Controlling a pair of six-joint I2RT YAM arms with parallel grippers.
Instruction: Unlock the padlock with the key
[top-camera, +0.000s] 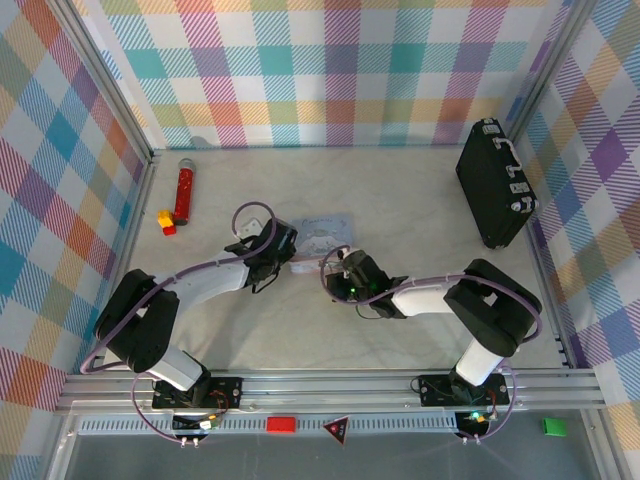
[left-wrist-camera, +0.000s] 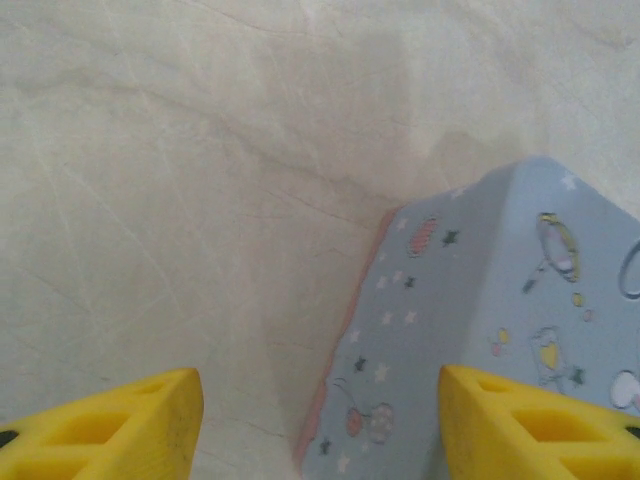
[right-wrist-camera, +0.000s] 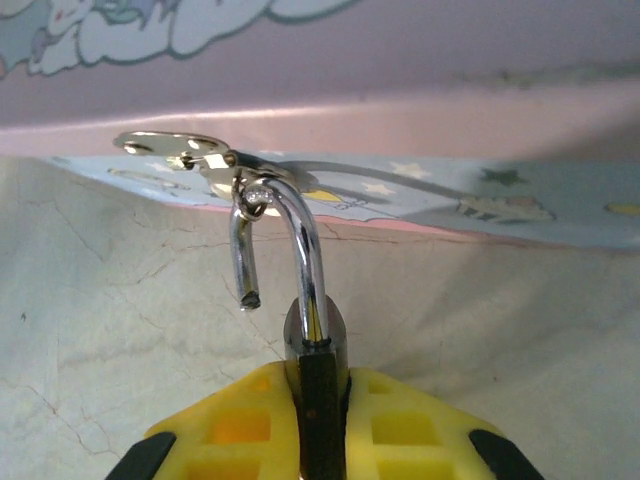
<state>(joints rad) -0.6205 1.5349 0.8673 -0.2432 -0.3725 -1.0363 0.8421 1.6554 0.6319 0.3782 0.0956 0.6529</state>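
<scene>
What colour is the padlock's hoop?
Shiny silver; the shackle shows best in the right wrist view.

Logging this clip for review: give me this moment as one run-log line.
right gripper: shut on padlock | shackle: open, hooked in hasp of box | left gripper: open at box corner

Left arm (top-camera: 205, 283) folds at the elbow near its base, white forearm reaching up and right toward mid-table. Left gripper (top-camera: 296, 262) sits low over the surface, yellow fingers (left-wrist-camera: 110, 425) spread wide apart. Right arm (top-camera: 430, 296) has its elbow out to the right, forearm running left. Right gripper (top-camera: 335, 278) points toward the left one, tips near each other. Right fingers (right-wrist-camera: 390, 420) are closed tight, pinching the padlock (right-wrist-camera: 316, 335) body edge-on between them.
</scene>
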